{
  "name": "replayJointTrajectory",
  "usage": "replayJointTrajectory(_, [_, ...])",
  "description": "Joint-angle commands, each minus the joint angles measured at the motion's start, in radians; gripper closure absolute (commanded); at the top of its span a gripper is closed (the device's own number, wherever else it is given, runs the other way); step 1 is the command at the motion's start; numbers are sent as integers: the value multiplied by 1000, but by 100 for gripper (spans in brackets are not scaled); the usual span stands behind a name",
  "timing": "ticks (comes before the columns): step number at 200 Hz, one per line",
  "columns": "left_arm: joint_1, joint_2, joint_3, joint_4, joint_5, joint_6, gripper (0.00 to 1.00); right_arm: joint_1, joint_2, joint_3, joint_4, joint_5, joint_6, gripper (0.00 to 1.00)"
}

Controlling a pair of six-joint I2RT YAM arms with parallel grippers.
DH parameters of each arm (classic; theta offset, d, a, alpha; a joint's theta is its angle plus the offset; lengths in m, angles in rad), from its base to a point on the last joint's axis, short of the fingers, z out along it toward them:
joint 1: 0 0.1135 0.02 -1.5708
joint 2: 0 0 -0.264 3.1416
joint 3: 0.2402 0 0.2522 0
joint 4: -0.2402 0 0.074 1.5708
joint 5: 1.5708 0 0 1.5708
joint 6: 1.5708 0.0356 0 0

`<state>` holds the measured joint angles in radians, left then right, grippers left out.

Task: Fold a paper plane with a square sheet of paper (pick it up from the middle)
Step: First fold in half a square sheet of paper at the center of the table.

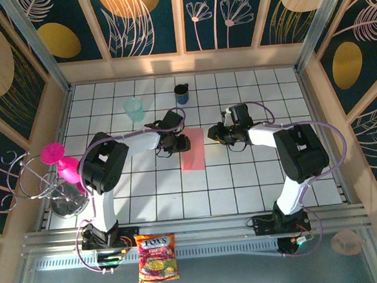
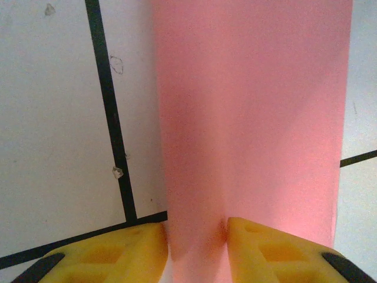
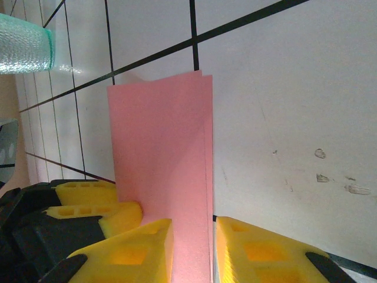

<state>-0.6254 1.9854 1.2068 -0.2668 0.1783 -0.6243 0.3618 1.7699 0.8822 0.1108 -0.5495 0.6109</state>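
The square sheet of paper [image 1: 194, 152] lies on the tiled table folded in half, a salmon-pink upright rectangle between the two arms. Its doubled edge shows in the right wrist view [image 3: 159, 147]. My left gripper [image 1: 183, 142] sits low at the sheet's upper left edge. Its yellow fingers stand apart, with the pink paper [image 2: 247, 118] running flat through the gap [image 2: 197, 236]. My right gripper [image 1: 212, 134] hovers just right of the sheet, jaws also apart [image 3: 193, 233]. The left gripper's fingers [image 3: 88, 203] show beside it.
A teal cup [image 1: 134, 109] and a dark blue mug [image 1: 181, 93] stand behind the paper. A magenta goblet [image 1: 64, 164] and a wire rack [image 1: 42, 181] are at the left edge. A snack bag [image 1: 157, 257] lies on the near rail.
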Motion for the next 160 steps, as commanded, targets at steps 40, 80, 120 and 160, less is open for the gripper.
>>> replayJointTrajectory(40, [-13, 185, -37, 8, -83, 48, 62, 13, 16, 22, -3, 0, -7, 74])
replayJointTrajectory(80, [-13, 197, -22, -8, -100, 66, 62, 16, 19, 22, -5, 2, -7, 74])
replayJointTrajectory(120, [-13, 207, -14, -18, -108, 72, 61, 18, 19, 18, -3, 5, -6, 74])
replayJointTrajectory(160, [-13, 209, -12, -6, -96, 54, 60, 21, 18, 18, -4, 2, -5, 74])
